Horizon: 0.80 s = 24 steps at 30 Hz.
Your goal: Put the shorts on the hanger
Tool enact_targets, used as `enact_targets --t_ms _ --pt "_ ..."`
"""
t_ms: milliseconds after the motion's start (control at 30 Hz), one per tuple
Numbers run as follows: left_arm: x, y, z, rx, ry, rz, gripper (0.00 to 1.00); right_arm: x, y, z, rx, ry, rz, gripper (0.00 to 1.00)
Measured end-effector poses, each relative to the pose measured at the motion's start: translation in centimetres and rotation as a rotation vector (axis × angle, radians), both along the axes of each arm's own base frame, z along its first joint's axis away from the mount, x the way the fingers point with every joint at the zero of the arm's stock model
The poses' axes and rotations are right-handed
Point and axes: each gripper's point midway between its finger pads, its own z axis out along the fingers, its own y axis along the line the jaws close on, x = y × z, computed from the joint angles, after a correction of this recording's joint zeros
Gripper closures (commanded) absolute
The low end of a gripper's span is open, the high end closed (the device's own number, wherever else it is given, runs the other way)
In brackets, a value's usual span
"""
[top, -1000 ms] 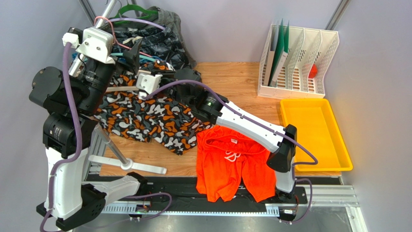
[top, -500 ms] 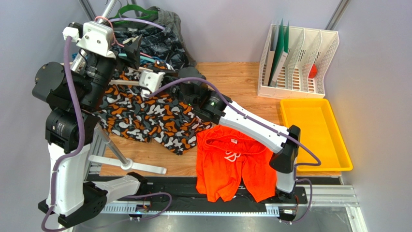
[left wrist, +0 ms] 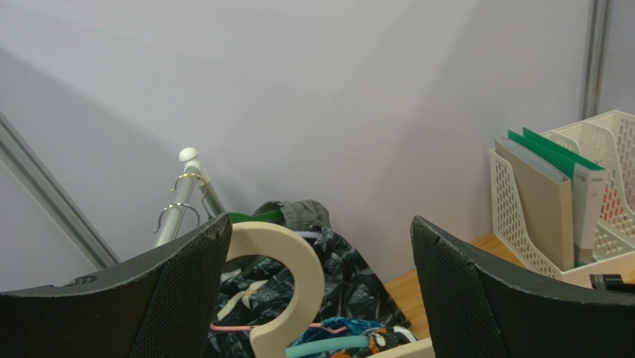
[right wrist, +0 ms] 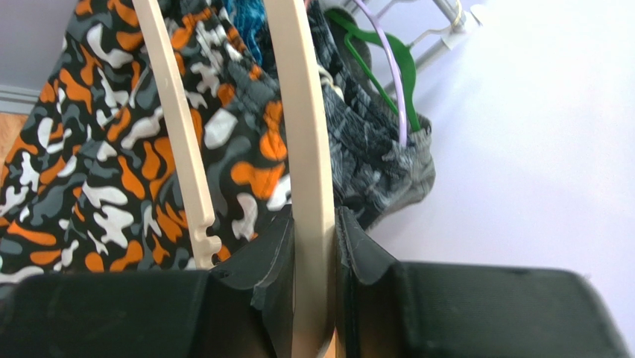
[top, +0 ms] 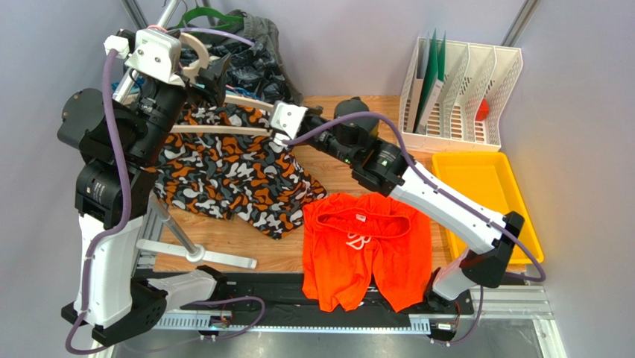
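Note:
The orange-red shorts (top: 361, 250) lie flat at the table's front edge, with no gripper on them. The cream hanger (top: 246, 103) is held up over the back left of the table. My right gripper (top: 285, 125) is shut on the hanger's right shoulder end. The right wrist view shows the shoulder arm (right wrist: 302, 112) pinched between the jaws (right wrist: 314, 246), with the crossbar (right wrist: 175, 127) to the left. My left gripper (top: 212, 71) is open around the hanger's hook (top: 195, 48). In the left wrist view the hook (left wrist: 294, 276) stands between the fingers (left wrist: 320, 298), close to the left one.
Camouflage shorts (top: 223, 171) lie spread under the hanger. A clothes rack with dark garments and thin hangers (top: 246, 52) stands at the back left, its pole base (top: 197, 253) on the table. A white file organiser (top: 458, 93) and a yellow tray (top: 484, 209) are at the right.
My right arm has swung right and back, carrying the hanger's end with it. My left gripper now brackets the hook. The orange shorts have not moved.

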Motion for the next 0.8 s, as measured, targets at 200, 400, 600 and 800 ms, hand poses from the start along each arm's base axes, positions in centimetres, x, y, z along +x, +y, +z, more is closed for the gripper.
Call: enact_targets --t_ms 200,400,600,800 --pt "0.1 -1.7 -0.2 -0.012 0.018 -0.086 0.05 0.5 -4.1 -1.9 -0.04 0.049 -0.044 1.0" --pt "-0.3 -5.1 -1.1 -0.003 0.051 -0.266 0.04 -0.8 -10.7 -2.8 -0.061 0.101 -0.07 1.0" --pt "-2.2 -9.5 -3.0 0.036 0.108 -0.544 0.03 -5.5 -18.9 -4.5 -0.081 0.14 -0.114 1.0" --pt "-2.7 -13.6 -9.0 0.135 0.259 -0.793 0.06 -9.9 -24.5 -9.8 -0.122 0.197 -0.182 1.0"
